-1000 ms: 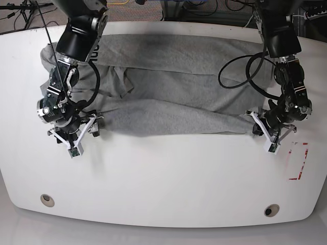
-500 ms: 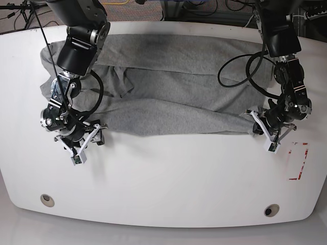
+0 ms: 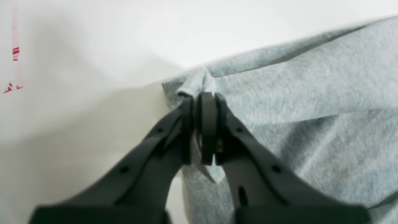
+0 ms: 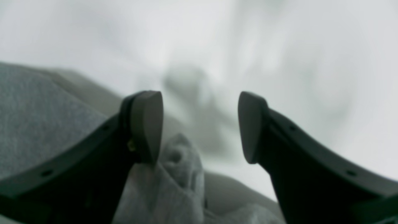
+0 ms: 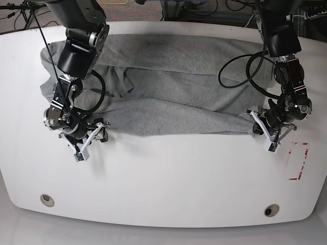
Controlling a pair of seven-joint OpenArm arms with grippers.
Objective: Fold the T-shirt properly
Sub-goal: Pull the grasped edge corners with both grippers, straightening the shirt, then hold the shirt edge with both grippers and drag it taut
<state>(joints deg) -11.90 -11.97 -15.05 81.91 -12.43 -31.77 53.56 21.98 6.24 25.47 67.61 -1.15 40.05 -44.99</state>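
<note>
No lettering shows on the white glossy table, only red marks at lower right. The soft heather-grey T-shirt lies crumpled across the upper half. The left gripper pinches its corner tight; the right gripper gapes wide, holding nothing

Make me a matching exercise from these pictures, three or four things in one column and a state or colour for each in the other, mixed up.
Things:
1. left end effector
2. right end effector
3. T-shirt
4. table

States or colours:
A. white
B. open, gripping nothing
C. heather grey, partly folded
D. shut on a fabric corner

Pairs: 1-D, 2-B, 3-C, 4-A
</note>
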